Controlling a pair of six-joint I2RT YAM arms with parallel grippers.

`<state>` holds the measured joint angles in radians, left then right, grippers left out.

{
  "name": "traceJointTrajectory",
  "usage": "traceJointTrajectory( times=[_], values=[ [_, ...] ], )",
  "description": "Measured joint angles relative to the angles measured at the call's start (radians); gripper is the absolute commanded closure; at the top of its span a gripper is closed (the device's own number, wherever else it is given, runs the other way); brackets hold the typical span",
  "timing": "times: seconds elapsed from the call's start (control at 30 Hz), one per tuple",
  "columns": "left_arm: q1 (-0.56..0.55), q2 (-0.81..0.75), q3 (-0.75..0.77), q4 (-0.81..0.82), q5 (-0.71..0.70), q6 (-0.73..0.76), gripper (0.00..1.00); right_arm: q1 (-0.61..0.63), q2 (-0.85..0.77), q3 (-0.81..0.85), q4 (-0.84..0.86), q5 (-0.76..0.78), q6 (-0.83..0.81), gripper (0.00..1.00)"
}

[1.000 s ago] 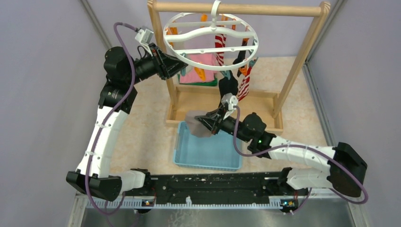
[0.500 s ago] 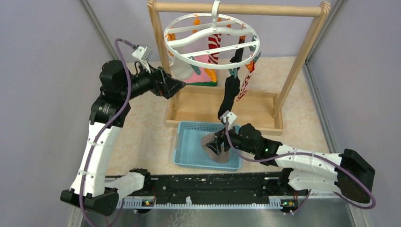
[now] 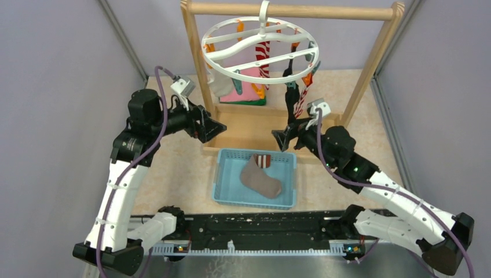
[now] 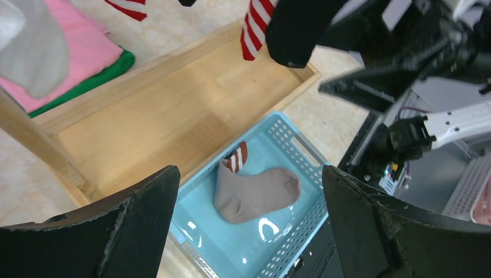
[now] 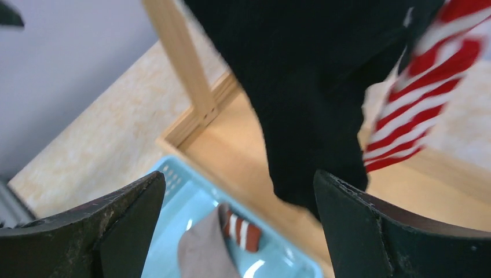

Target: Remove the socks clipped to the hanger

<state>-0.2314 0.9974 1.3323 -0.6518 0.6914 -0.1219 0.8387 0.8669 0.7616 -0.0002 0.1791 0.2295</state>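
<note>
The hanger (image 3: 203, 46) is hung by its hook from the top bar of the wooden rack (image 3: 324, 11), and most of the work is judged to be left. One sock is counted as done. The grey sock (image 3: 262, 180) with the brown-and-white striped cuff is seen unclipped, laid flat in the blue basket (image 3: 231, 194) below and in front of the hanger.

At least four socks are seen clipped to the hanger's rim. A white sock (image 3: 220, 87) is hung at its left front and a red-and-white striped sock (image 3: 265, 55) under its far side. Under its right front, the black sock (image 3: 291, 98) is hung with a second striped sock (image 3: 301, 103) just beside it. Whether more are hidden behind these cannot be told.

The right gripper (image 3: 282, 138) is held low under the hanger's right front, its fingers spread wide and nothing pinched. In the right wrist view the toe of the black sock is framed between them, though contact cannot be confirmed. The black sock is therefore judged to be the next one to be pulled.

The left gripper (image 3: 215, 128) is held below the hanger's left front, likewise spread and empty. A folded pink-and-green cloth (image 3: 246, 92) is seen on the table behind the rack base beneath the hanger.
</note>
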Motion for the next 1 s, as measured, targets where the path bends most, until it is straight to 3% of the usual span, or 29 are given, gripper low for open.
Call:
traceJointTrajectory(
  times=[0.17,0.3,0.33,0.43,0.5,0.7,1.0],
  values=[
    [0.0,0.0,-0.029,-0.006,0.09,0.055,0.01,-0.089,0.049,0.045,0.043,-0.032,-0.051,0.03],
    [0.0,0.0,-0.034,-0.006,0.144,0.08,0.01,-0.092,0.122,0.061,0.077,-0.034,-0.087,0.17],
    [0.0,0.0,-0.034,-0.005,0.151,0.083,0.01,-0.091,0.137,0.061,0.088,-0.031,-0.093,0.27],
    [0.0,0.0,-0.037,0.01,0.169,0.092,0.01,-0.092,0.154,0.061,0.125,-0.024,-0.109,0.73],
    [0.0,0.0,-0.045,0.024,0.181,0.091,0.01,-0.092,0.159,0.061,0.169,-0.04,-0.11,0.89],
    [0.0,0.001,-0.058,0.037,0.2,0.072,0.01,-0.086,0.19,0.063,0.286,-0.178,-0.068,0.93],
    [0.0,0.0,-0.061,0.098,0.238,0.012,0.01,0.043,0.286,0.064,0.435,-0.297,0.054,0.89]
  ],
)
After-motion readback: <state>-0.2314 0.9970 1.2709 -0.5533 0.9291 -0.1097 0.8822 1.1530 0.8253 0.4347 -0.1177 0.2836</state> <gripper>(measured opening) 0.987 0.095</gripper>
